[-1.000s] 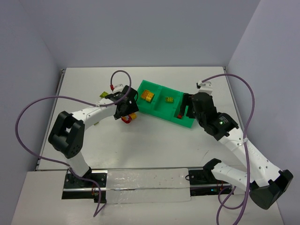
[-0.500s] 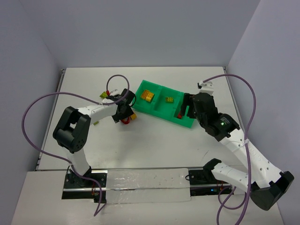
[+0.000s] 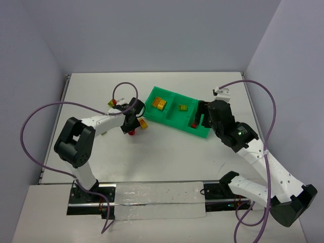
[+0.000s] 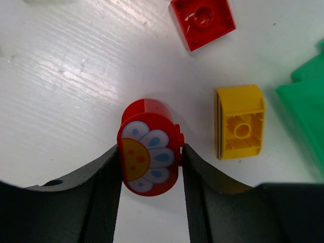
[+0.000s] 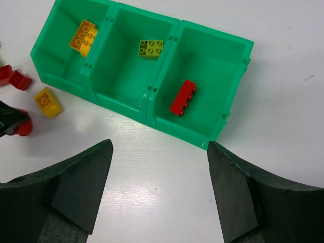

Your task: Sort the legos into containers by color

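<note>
Left gripper (image 4: pixel 151 164) clamps one red flower-printed brick (image 4: pixel 149 147); one yellow brick (image 4: pixel 240 121) and one red brick (image 4: pixel 202 20) lie just ahead. Right gripper (image 5: pixel 159 149) gapes.

Red brick (image 4: pixel 149 152) glossy plastic — its printed flower face slick, my left fingers (image 4: pixel 104 197) matt black, yellow brick (image 4: pixel 240 121) shiny plastic, white table (image 4: pixel 66 76) streaky, semi-gloss, green tray (image 5: pixel 126 107) glossy plastic.

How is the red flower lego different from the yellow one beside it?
The red flower lego is rounded with a picture; the yellow lego is boxy and plain. The left gripper pinches the red one; the yellow one lies free, hollow side up. Neither is in the tray yet.
</note>
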Controlling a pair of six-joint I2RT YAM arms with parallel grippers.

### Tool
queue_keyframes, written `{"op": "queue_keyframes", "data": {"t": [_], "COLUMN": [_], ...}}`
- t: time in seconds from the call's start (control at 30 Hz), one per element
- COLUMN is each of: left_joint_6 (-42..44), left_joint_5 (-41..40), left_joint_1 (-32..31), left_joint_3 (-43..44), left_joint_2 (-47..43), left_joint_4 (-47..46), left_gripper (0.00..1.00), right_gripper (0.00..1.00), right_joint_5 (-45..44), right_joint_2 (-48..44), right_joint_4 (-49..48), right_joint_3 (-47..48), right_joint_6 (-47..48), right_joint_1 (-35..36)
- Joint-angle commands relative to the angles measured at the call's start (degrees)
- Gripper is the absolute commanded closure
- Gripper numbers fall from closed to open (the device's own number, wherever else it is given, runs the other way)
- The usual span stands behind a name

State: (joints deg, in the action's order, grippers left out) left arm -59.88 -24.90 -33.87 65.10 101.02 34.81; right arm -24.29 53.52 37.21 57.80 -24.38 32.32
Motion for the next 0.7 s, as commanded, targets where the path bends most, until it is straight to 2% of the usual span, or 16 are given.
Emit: {"op": "queue_keyframes", "data": {"t": [0.0,0.13,0.33,0.67], "left_joint_6": [4.6,10.7,16.0,18.7], "left_joint_5": [-3.1,-0.8,4.3,22.8], "left_joint_1": [-2.4,-8.1,-14.6,-18.2], "left_joint_3": [2.9,9.9,24.3,42.4], "left_joint_2": [-7.7,-7.7,0.1,13.7], "left_joint_4": [1.1,0.0,0.8,-5.8], "left_gripper": [0.86,0.9,0.92,0.92], "right_gripper": [0.18,0.17,0.17,0.18], "right_joint_5": [-0.8,-3.2,-4.8,-7.5], "right_joint_2": [-0.3,-1.0,-5.2,-12.2], "right_joint_4": [-2.1,-1.6,-0.4,1.3], "right_joint_3": [0.8,0.2,-0.9,0.4], "right_joint_6": [-0.1,0.0,-1.0,-1.7], "right_joint_1": [-0.2,-0.3,-2.0,-3.8]}}
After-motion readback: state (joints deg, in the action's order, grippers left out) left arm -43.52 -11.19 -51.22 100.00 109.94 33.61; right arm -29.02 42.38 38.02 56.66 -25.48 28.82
